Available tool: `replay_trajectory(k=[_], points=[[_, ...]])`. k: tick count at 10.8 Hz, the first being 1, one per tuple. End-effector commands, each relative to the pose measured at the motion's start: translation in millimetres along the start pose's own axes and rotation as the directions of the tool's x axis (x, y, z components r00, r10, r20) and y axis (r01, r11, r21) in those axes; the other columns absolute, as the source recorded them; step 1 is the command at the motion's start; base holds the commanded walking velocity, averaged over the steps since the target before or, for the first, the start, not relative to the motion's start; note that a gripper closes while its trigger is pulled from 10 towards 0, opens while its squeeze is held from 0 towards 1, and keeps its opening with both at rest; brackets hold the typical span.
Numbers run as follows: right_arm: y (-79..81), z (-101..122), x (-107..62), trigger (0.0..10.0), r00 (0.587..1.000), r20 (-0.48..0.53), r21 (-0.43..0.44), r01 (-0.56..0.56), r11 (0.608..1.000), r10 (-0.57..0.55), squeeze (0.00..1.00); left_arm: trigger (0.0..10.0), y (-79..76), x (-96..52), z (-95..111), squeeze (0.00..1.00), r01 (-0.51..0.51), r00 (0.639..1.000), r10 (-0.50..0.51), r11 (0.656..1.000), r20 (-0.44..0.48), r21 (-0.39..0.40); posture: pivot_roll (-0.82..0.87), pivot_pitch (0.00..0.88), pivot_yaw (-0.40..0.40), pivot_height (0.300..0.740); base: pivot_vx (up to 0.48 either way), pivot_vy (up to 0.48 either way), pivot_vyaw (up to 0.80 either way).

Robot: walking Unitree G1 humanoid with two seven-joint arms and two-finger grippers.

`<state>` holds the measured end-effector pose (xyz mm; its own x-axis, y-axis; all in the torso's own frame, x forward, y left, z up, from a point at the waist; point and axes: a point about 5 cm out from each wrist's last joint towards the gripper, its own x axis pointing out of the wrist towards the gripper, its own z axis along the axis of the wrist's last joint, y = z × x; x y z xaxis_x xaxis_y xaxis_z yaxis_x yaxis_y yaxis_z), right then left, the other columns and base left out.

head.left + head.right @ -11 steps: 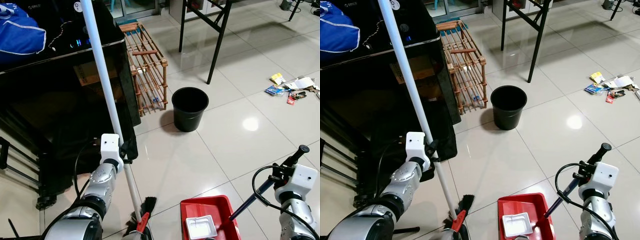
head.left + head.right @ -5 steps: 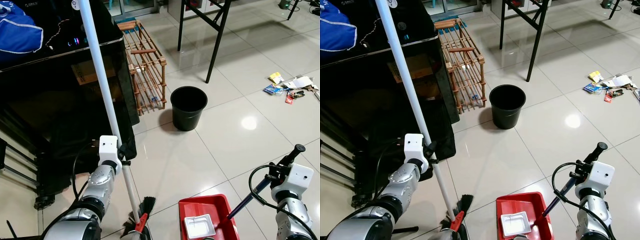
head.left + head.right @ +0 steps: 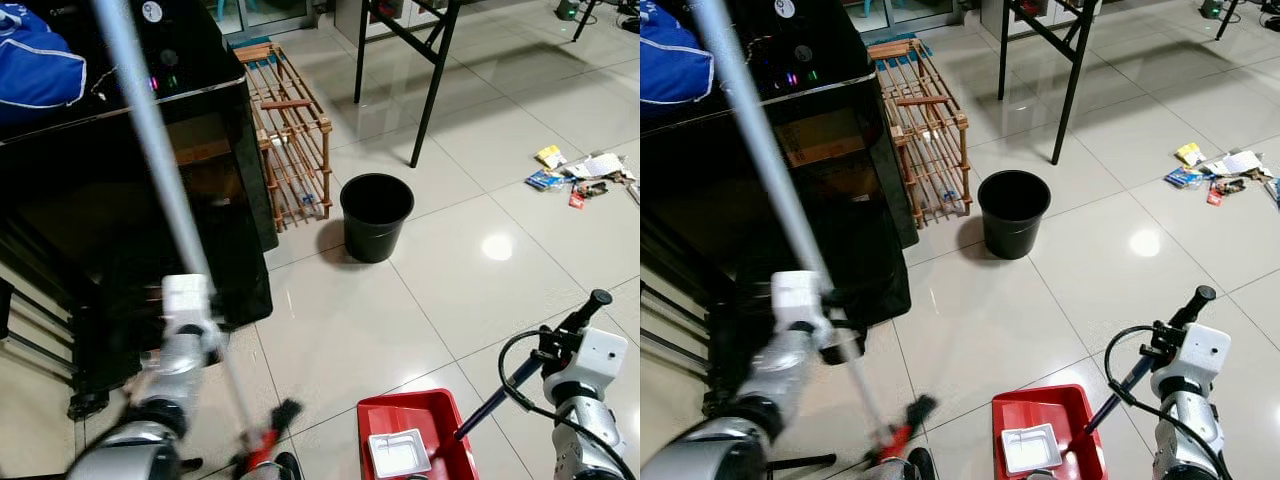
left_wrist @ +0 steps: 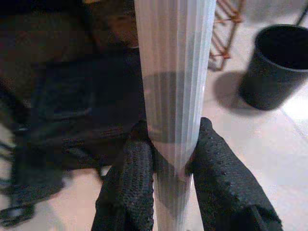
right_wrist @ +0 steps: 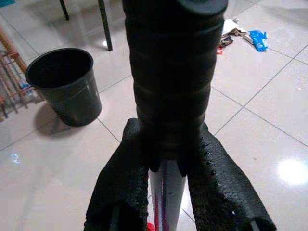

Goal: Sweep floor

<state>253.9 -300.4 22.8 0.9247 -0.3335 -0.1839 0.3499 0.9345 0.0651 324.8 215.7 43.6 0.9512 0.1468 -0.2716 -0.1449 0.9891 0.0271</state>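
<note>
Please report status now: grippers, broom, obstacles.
Left gripper shut on broom pole. Right gripper shut on dustpan handle. Litter far right; black bucket ahead.

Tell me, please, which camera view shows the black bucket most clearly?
The right eye view: the black bucket stands whole and sharp on the tiles beside the wooden rack. The left eye view shows it equally whole; the right wrist view shows it left of the dustpan handle; the left wrist view crops it.

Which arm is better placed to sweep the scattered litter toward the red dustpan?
Left. Its end effector is clamped on the broom pole, bristles near the floor. The right end effector holds the dustpan handle; the litter lies far ahead on the right.
</note>
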Motion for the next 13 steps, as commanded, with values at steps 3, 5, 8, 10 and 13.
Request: replay_trajectory(k=[3,5,8,10,13], points=[[6.1,-21.1,-9.4,10.0,0.996,-0.085,0.046,0.002,0.999,0.002,0.00,10.0,27.2,-3.3,0.1,0.00,-0.102,0.995,0.102,0.995,0.017,0.016,-0.03,0.185,0.111,0.740,0.000,0.000,0.00],[7.6,-21.0,-9.0,10.0,0.996,-0.084,0.049,-0.001,0.999,0.006,0.00,10.0,26.2,-5.7,-4.5,0.00,-0.100,0.995,0.100,0.994,0.015,0.053,-0.03,0.185,0.111,0.740,0.000,0.000,0.00],[7.8,-20.8,-8.8,10.0,0.997,-0.083,0.049,-0.001,0.999,0.005,0.00,10.0,55.5,-4.8,17.3,0.00,-0.266,0.959,0.259,0.962,0.115,0.053,-0.03,0.182,0.111,0.740,0.000,0.000,0.00],[9.7,-21.5,-8.8,10.0,0.996,-0.085,0.054,-0.002,0.999,0.006,0.00,10.0,62.3,-4.6,24.6,0.00,-0.300,0.946,0.289,0.952,0.147,0.059,-0.02,0.182,0.115,0.740,0.000,0.000,0.00],[11.0,-21.4,-8.3,10.0,0.996,-0.086,0.058,-0.002,0.998,0.007,0.00,10.0,34.7,-6.1,4.2,0.00,-0.200,0.978,0.192,0.976,0.085,0.089,-0.03,0.196,0.109,0.740,0.000,0.000,0.00]])
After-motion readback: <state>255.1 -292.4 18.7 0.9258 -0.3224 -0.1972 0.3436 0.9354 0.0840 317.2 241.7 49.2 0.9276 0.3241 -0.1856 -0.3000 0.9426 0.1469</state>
